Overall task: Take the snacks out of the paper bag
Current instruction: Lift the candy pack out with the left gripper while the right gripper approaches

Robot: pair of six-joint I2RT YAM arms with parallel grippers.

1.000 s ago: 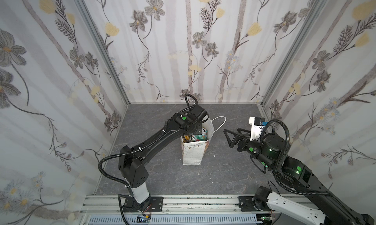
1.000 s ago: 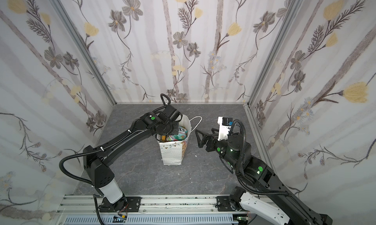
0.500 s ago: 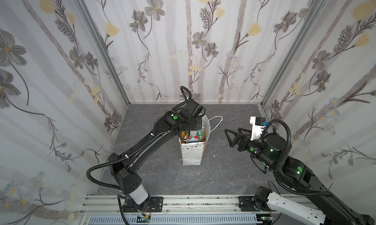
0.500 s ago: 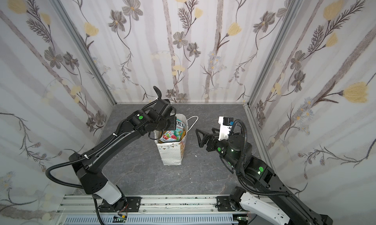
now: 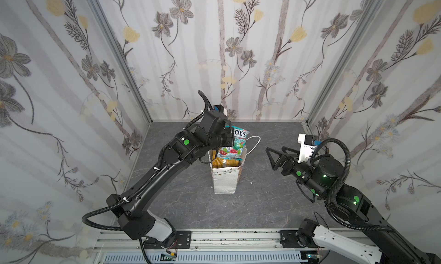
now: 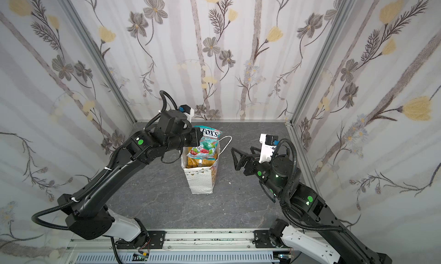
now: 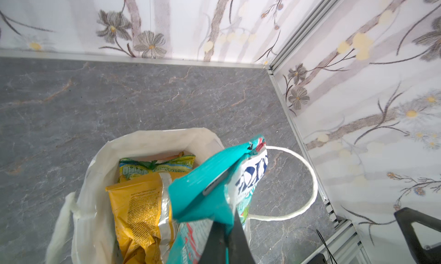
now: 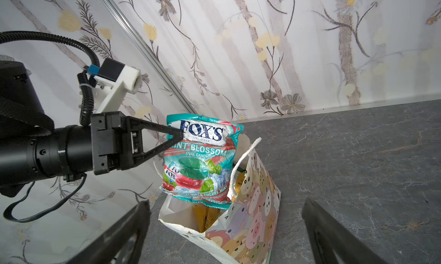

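1. In both top views the paper bag (image 5: 224, 179) stands upright near the centre of the frame on the grey tabletop (image 5: 186, 208), with its mouth open.
2. The left gripper (image 5: 232, 138) sits just above and left of the bag's mouth. Its fingers (image 8: 174, 137) are pinched narrow on the upper side edge of the teal FOX'S packet (image 5: 236, 146).
3. In the right wrist view the packet (image 8: 200, 160) hangs upright with nearly all of it above the bag's rim (image 8: 181, 227). Only its lower edge is level with the mouth, and I cannot tell whether it touches the paper.
4. The left wrist view shows 2 more snacks inside the bag: a yellow chip bag (image 7: 138, 210) and, behind it, a yellow-green packet (image 7: 155, 166).
5. 1 white cord handle (image 5: 255, 141) loops out from the right side of the bag's top and hangs free.
6. The right gripper (image 5: 270, 158) is right of centre in both top views, well apart from the bag. It points toward the bag with its fingers (image 8: 133, 229) spread wide and nothing between them.
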